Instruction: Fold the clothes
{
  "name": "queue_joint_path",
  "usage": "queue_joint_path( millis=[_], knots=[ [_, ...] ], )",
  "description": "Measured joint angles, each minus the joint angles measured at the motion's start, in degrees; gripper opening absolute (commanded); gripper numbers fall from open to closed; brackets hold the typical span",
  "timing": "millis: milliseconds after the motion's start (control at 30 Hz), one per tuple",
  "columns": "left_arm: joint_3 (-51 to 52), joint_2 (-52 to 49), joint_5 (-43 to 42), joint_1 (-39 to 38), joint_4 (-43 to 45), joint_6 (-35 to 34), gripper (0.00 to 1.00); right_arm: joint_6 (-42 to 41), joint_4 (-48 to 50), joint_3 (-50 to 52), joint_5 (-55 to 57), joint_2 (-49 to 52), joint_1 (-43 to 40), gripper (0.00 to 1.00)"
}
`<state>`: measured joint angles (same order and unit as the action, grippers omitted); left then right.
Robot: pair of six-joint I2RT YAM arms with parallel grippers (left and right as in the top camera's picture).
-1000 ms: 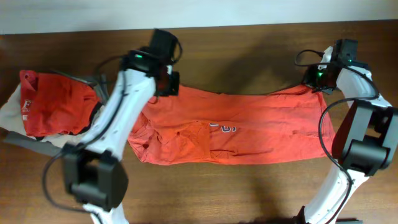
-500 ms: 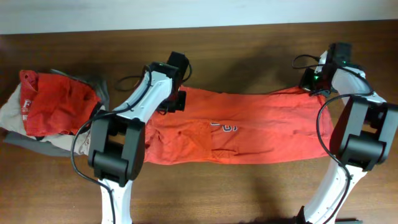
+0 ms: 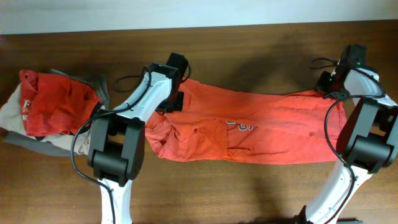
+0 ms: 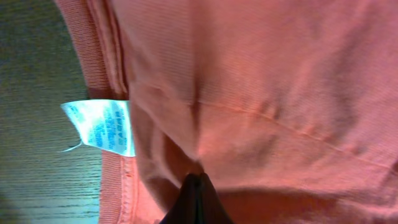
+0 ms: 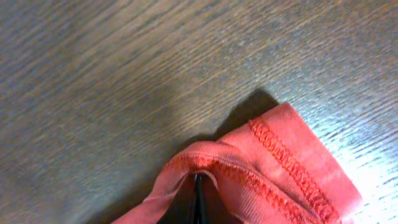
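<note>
The orange-red T-shirt (image 3: 249, 130) lies in a long, rumpled band across the middle of the surface (image 3: 249, 50), its print partly showing. A heap of other clothes (image 3: 53, 106) sits well to its left. At the shirt's far left edge, the left hand (image 3: 172, 101) is pinched tight on fabric near the collar's white label (image 4: 102, 126). At the far right corner, the right hand (image 3: 326, 87) is clamped on a stitched hem.

The middle of the table (image 3: 249, 50) is covered side to side by the spread T-shirt (image 3: 273, 134); bare wood is seen along the far and near edges. The left end is blocked by a heap of clothes (image 3: 56, 109). The near side is crossed by the left arm (image 3: 134, 112) and the right arm (image 3: 364, 124).
</note>
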<state>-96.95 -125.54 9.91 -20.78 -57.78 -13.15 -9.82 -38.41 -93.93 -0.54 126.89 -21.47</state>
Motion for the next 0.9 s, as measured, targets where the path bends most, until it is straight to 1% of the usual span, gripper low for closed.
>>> queue_joint_path(
  millis=[167, 300, 467, 567, 600, 667, 767, 800, 833, 867, 900],
  knots=[
    [0.7, -0.1, 0.0, 1.8, 0.2, -0.3, 0.0, -0.2, -3.6, -3.0, -0.2, 0.0, -0.1, 0.04],
    [2.7, -0.1, 0.2, 3.6, 0.2, -0.6, 0.01, -1.4, -6.3, -6.1, 4.8, 0.0, -0.6, 0.04],
    [3.7, -0.4, 0.2, 5.4, 0.0, -1.1, 0.01, -4.6, -7.3, -8.3, 12.5, 0.0, -3.2, 0.04],
    [3.7, -0.4, 0.2, 5.9, 0.0, -1.3, 0.0, -5.6, -8.4, -9.2, 13.1, 0.0, -5.1, 0.04],
    [3.7, -0.4, 0.2, 5.9, 0.0, -1.3, 0.01, -5.2, -9.0, -9.7, 11.5, 0.0, -5.9, 0.06],
    [3.7, -0.4, 0.2, 6.0, 0.0, -1.5, 0.0, -3.2, -10.0, -10.4, 5.7, 0.0, -7.0, 0.16],
    [3.7, -0.4, 0.2, 6.0, 0.1, -1.5, 0.01, 1.2, -11.5, -10.8, -3.3, 0.0, -7.0, 0.23],
    [3.7, -0.4, 0.2, 6.0, 0.1, -1.5, 0.01, 2.4, -11.7, -10.8, -5.6, 0.0, -6.5, 0.3],
    [3.7, -0.4, 0.2, 6.0, 0.2, -1.5, 0.01, 3.6, -11.8, -10.8, -7.5, 0.0, -5.9, 0.42],
    [3.7, -0.4, 0.2, 6.0, 0.2, -1.5, 0.0, 4.8, -11.7, -10.8, -8.7, 0.0, -5.2, 0.51],
    [3.7, -0.4, 0.2, 6.0, 0.2, -1.5, 0.01, 6.0, -11.7, -10.8, -9.7, 0.0, -4.5, 0.57]
  ],
)
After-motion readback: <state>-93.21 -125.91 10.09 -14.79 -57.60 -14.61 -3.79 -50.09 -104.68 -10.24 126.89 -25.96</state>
